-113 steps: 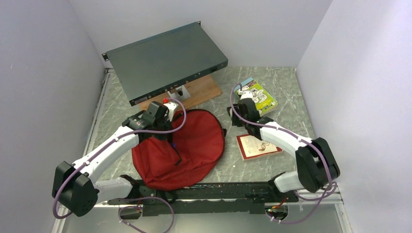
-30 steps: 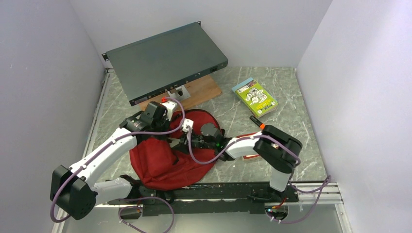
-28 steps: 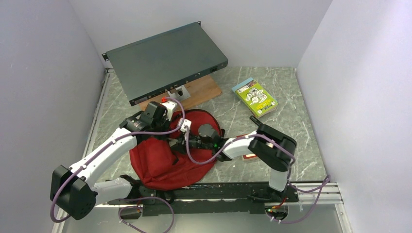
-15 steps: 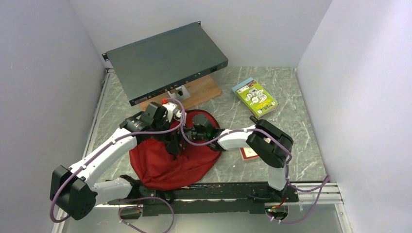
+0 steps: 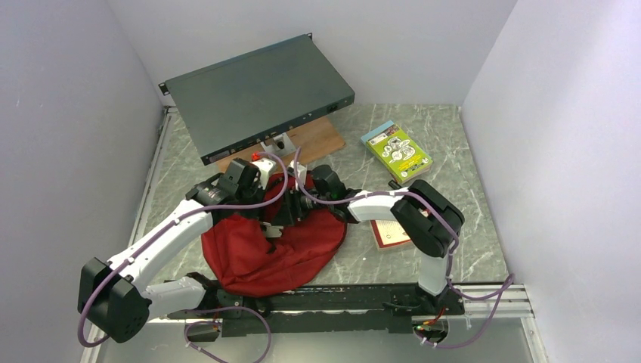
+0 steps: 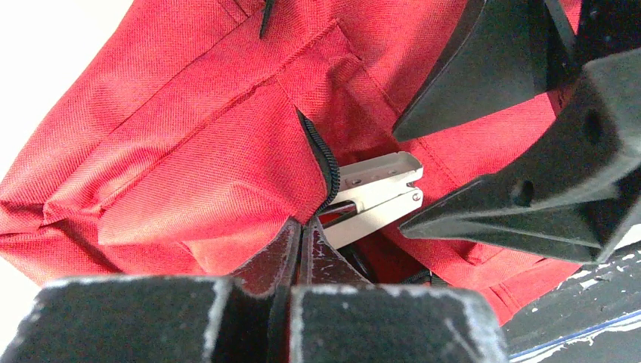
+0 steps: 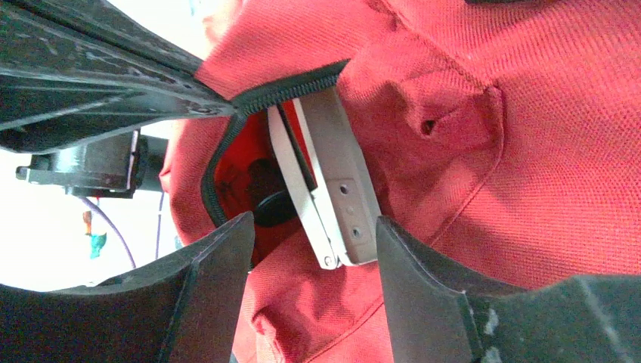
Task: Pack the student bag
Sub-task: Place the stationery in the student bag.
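Left gripper (image 6: 302,238) is pinched shut on the zipper (image 6: 321,155) edge of the student bag (image 5: 302,246), and the mouth gapes beside it. Right gripper (image 7: 314,221) has its fingers spread, w/ a pale screwed clip (image 7: 332,189) at the zip line btwn them; can't tell if they touch it. Both tips crowd one spot, v. little room there. Bag lies on the near-left part of the table (image 5: 469,189), its near edge by the arm bases. Rack unit (image 5: 257,94) and wooden board (image 5: 317,140) sit just past its far edge. Red booklet (image 5: 387,234) is just right of it, partly under the right arm, and the green book (image 5: 397,151) is further back. Most room lies toward the right wall.
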You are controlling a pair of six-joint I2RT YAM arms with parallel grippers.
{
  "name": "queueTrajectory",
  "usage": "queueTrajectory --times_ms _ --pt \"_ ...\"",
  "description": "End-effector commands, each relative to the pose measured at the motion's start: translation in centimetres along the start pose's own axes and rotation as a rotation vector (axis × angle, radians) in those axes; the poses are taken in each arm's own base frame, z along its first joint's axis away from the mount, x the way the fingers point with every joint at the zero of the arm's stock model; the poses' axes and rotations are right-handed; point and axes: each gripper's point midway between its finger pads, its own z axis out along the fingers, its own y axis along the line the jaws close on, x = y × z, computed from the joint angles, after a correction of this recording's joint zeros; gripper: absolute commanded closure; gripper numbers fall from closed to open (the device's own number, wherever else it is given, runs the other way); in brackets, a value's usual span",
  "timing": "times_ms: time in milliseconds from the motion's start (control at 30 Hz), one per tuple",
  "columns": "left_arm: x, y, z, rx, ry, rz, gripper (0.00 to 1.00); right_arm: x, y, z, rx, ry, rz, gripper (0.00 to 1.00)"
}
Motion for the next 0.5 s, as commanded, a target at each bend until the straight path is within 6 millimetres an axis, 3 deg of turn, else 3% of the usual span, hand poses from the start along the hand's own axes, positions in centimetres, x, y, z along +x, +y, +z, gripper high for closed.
queueTrajectory --times_ms 0,267,367,467 --pt "-1.7 -0.5 -0.3 0.026 -0.063 0.015 1.00 -0.4 0.1 0.4 0.009 0.000 -0.008 0.40" --pt "-1.7 -0.6 -0.2 0.030 -0.058 0.015 1.00 1.6 1.4 2.1 -0.039 0.054 0.032 0.45" --pt "-1.7 -0.6 -0.1 0.031 -0.056 0.016 1.00 2.0 0.7 3.0 -0.003 0.060 0.045 0.47" --pt "-1.7 -0.6 -0.1 0.030 -0.056 0.015 1.00 2.0 0.5 3.2 0.022 0.065 0.050 0.61"
